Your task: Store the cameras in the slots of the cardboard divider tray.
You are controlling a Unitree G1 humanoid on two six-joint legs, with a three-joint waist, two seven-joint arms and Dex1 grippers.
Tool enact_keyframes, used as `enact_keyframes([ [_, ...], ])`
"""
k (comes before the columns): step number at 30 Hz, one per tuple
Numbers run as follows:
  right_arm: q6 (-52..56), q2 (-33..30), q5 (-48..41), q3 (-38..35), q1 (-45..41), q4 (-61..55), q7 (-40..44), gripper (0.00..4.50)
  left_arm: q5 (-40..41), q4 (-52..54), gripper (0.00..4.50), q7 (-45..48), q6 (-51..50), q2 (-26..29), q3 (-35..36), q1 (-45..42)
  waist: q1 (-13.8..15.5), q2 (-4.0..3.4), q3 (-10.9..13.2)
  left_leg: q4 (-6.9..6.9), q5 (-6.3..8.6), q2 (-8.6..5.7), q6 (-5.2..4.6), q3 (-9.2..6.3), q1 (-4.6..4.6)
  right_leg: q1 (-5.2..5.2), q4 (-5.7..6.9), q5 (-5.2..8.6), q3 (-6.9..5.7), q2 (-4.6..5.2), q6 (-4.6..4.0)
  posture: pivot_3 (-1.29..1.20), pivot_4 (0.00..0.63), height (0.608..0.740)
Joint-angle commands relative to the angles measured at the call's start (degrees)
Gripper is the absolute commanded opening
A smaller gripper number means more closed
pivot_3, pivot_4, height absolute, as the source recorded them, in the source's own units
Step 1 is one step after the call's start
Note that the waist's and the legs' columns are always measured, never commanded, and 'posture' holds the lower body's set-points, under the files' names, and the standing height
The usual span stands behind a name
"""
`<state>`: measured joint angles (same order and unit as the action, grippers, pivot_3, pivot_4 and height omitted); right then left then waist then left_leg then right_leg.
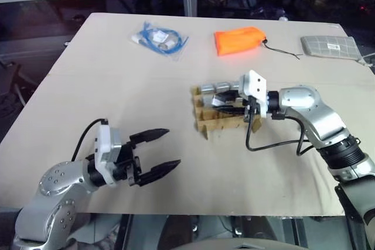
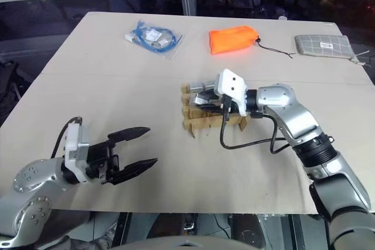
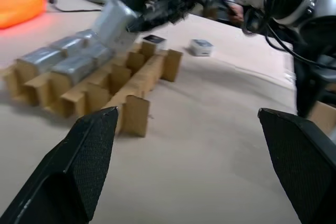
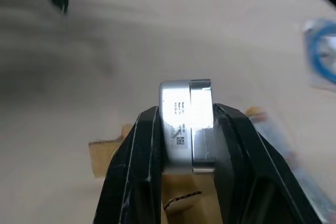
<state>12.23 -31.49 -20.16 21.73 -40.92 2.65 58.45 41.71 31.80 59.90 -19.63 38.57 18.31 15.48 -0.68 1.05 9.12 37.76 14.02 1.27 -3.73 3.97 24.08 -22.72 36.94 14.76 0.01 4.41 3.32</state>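
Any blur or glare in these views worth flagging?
Left wrist view: the right gripper over the cardboard divider tray is smeared. Right wrist view: glare whitens the held camera, and the table behind is soft. Head views are sharp.

My right gripper [image 1: 218,101] sits right over the tray [image 1: 218,122], so I can't tell which slot the camera [image 4: 186,124] I'm pinching hangs above. The camera's label text is too tiny to read. Tray's right side is covered by my arm, so no exact count of stored cameras. That blue stuff [image 4: 321,56] by my wrist cam's edge is pure blur and cut off.
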Motion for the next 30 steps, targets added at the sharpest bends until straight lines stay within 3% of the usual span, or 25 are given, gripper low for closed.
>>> enact_keyframes([
  [1,-3.29,1.7,2.36,-0.79,-1.79,2.6,3.33,0.78,1.08,3.66,4.5,-2.47,1.17,-1.08,2.89,2.34,-0.06,-0.01,0.0,0.0,0.0,-0.01,0.01,0.0,0.0,0.0,0.0,0.0,0.01,0.03,0.0,0.0,0.15,0.74],
  [12,-9.44,5.1,9.25,-0.64,-3.21,12.12,8.94,0.78,0.32,0.38,4.5,-1.07,5.27,-2.94,4.74,5.95,-0.27,-0.04,0.02,-0.08,0.04,-0.04,0.14,-0.03,-0.02,-0.01,0.0,0.01,-0.02,0.14,-0.07,0.0,0.15,0.74],
  [27,-9.35,6.69,12.55,-0.48,-6.11,18.03,13.33,0.78,-0.73,-0.96,4.5,0.61,9.17,-3.66,3.27,8.13,-0.44,-0.05,0.01,-0.36,0.16,-0.1,0.35,-0.05,-0.11,-0.02,-0.12,0.11,0.0,0.26,-0.25,0.0,0.15,0.74],
  [29,-9.89,6.93,13.17,-0.57,-6.38,18.63,13.46,1.78,-0.78,-0.76,4.5,0.46,9.12,-3.73,3.13,8.08,-0.46,-0.05,0.0,-0.36,0.19,-0.1,0.39,-0.05,-0.11,-0.02,-0.12,0.11,-0.01,0.26,-0.25,0.0,0.15,0.74],
  [30,-10.38,6.95,13.48,-0.68,-6.4,18.64,13.42,2.06,-0.81,-0.64,4.5,0.36,9.07,-3.75,3.05,8.04,-0.45,-0.04,0.0,-0.36,0.2,-0.1,0.42,-0.05,-0.12,-0.02,-0.12,0.11,-0.01,0.26,-0.25,0.0,0.15,0.74],
])
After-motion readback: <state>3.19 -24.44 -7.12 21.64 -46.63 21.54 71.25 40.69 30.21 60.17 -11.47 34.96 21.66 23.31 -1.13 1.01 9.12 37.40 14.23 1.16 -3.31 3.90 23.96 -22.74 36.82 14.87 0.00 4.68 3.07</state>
